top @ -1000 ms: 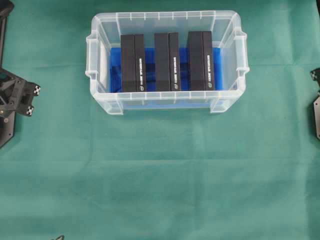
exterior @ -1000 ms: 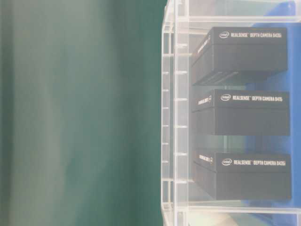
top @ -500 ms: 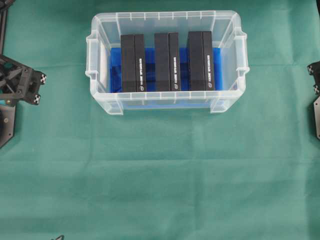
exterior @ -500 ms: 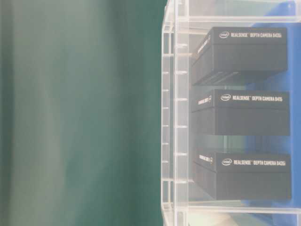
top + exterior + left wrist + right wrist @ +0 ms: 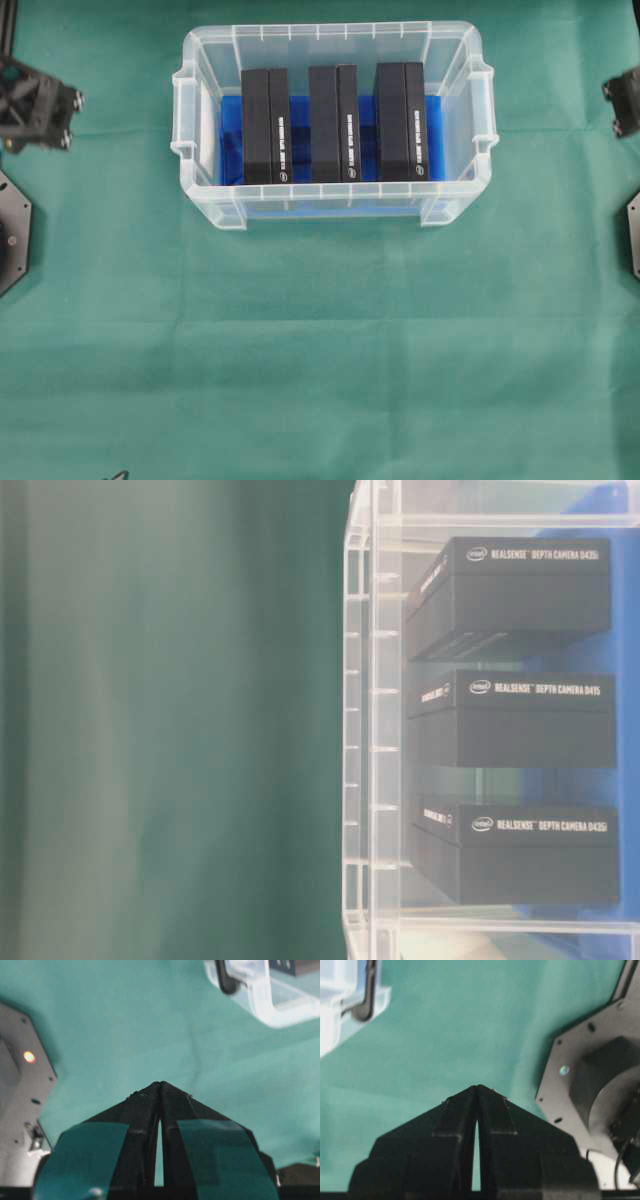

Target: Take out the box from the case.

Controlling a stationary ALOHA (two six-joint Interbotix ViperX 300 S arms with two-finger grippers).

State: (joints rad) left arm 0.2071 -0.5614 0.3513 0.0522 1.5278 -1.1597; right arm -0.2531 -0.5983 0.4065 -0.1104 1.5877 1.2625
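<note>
A green cloth point(image 5: 320, 340) covers the whole bench, faintly creased.

The left end effector point(image 5: 160, 1085) is clenched, its two black fingers meeting at a point with nothing between them; teal tape wraps the finger bases. It hangs over bare cloth. Beyond it, at the upper right of the left wrist view, lies a corner of the case point(image 5: 260, 995) with its handle. A grey metal base plate point(image 5: 20, 1105) with a small lit lamp sits to its left.

The right end effector point(image 5: 477, 1087) is likewise clenched and empty, over bare cloth, with the case corner at upper left and a black hexagonal base plate point(image 5: 590, 1070) to the right.

From overhead, both end effectors sit at the far edges — left point(image 5: 65, 120), right point(image 5: 612, 110) — well apart from the case point(image 5: 330, 205), which stands at the upper middle of the bench. Nothing lies between them and it.

Inside, on a blue cloth point(image 5: 230, 140), three black boxes stand side by side: the left box point(image 5: 265, 125), the middle box point(image 5: 333, 122) and the right box point(image 5: 404, 120).

Only the table-level view makes the white lettering on the boxes readable — "RealSense Depth Camera" — through the open top.
</note>
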